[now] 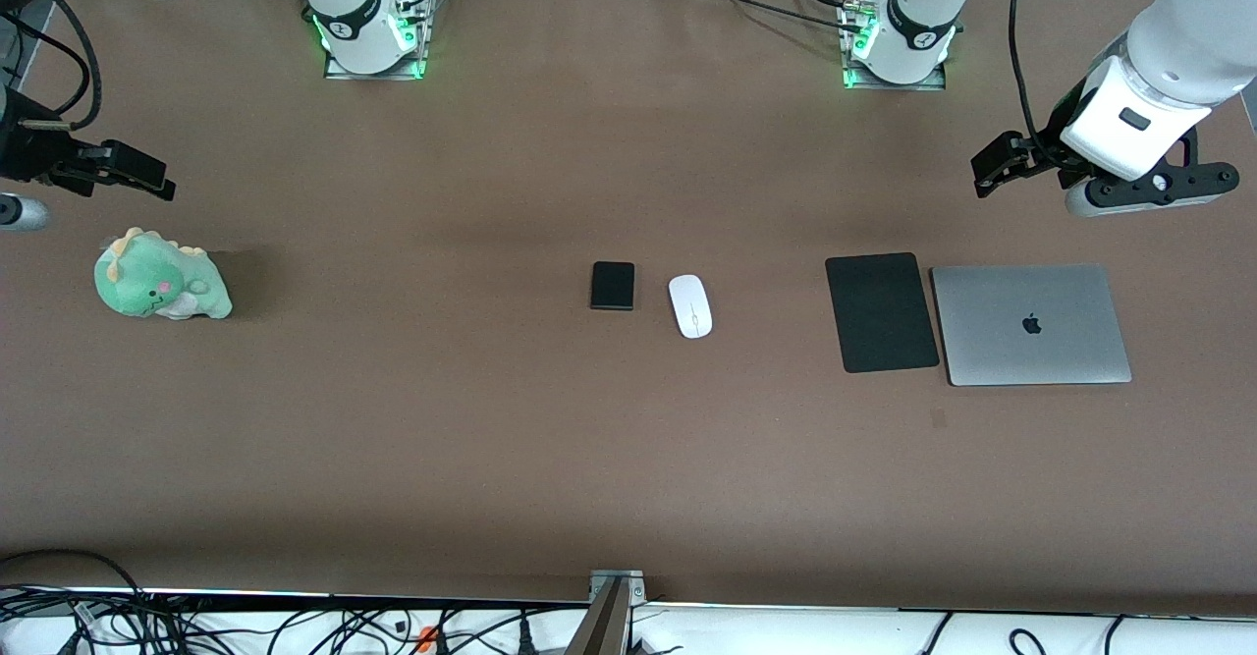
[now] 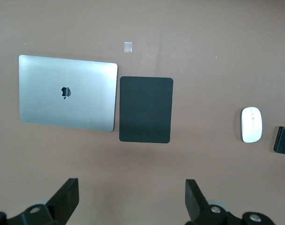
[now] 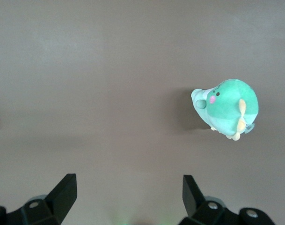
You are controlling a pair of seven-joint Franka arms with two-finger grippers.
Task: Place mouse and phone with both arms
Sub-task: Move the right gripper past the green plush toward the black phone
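The white mouse (image 1: 690, 305) lies mid-table beside the small black phone (image 1: 613, 286), the phone toward the right arm's end. Both show in the left wrist view: the mouse (image 2: 251, 124) and the phone's edge (image 2: 284, 140). My left gripper (image 1: 992, 166) is open and empty, up over bare table at the left arm's end, above the black mouse pad (image 1: 881, 312); its own view shows it (image 2: 131, 197) wide apart. My right gripper (image 1: 137, 176) is open and empty, up at the right arm's end over the table above the green toy; it shows in its own view (image 3: 129, 194).
A closed silver laptop (image 1: 1031, 324) lies beside the mouse pad at the left arm's end; both show in the left wrist view, the laptop (image 2: 67, 92) and the pad (image 2: 146, 109). A green plush dinosaur (image 1: 159, 285) sits at the right arm's end, also in the right wrist view (image 3: 227, 108).
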